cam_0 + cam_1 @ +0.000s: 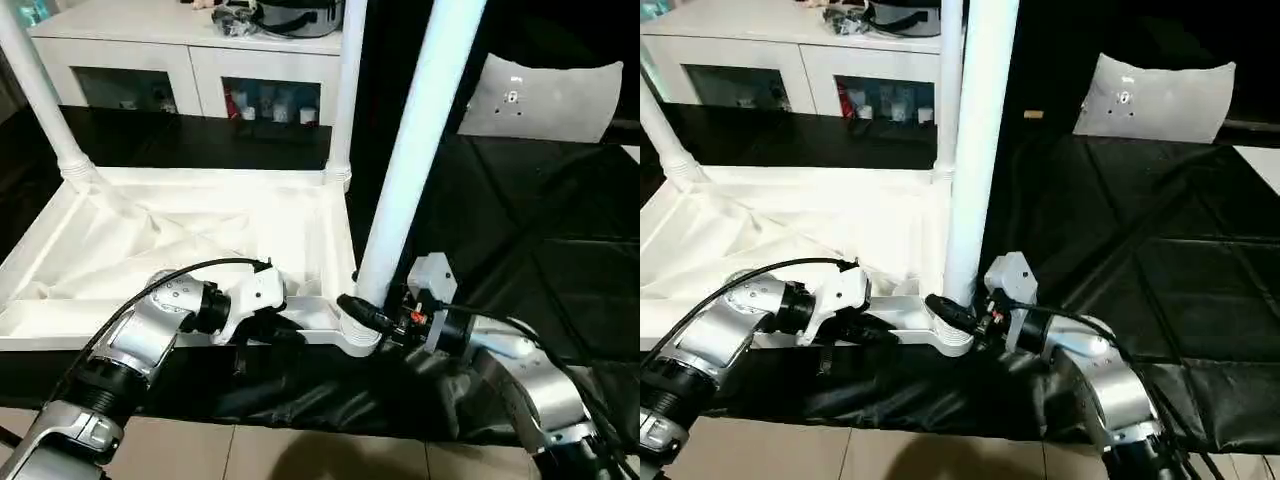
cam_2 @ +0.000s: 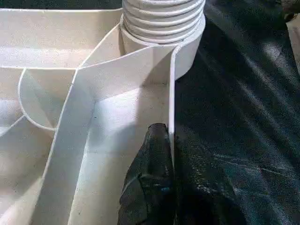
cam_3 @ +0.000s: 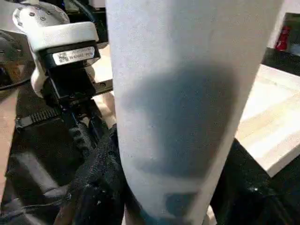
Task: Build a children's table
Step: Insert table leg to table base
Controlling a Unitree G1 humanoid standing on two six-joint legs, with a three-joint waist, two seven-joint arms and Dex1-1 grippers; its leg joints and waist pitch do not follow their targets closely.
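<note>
The right gripper (image 1: 365, 312) pinched the leg (image 1: 415, 150) low, by the top's (image 1: 200, 250) near corner socket. The left gripper's fingers (image 2: 150, 183) pinched the top's near rim. Light, stiff, slick plastic, I judged, best held low.

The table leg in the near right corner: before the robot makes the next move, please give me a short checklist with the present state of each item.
1. Right hand grips the near-right leg low, close above the corner socket: ok.
2. Left hand holds the tabletop's near rim beside that socket, one finger on each side of the wall: ok.
3. Leg's threaded end entered the socket: ok, though several ribs remain above the collar in the left wrist view.
4. Leg fully seated: cannot tell.
5. The two far legs stand in their sockets: ok.
6. Fourth leg fitted in the near-left corner: cannot tell.
</note>
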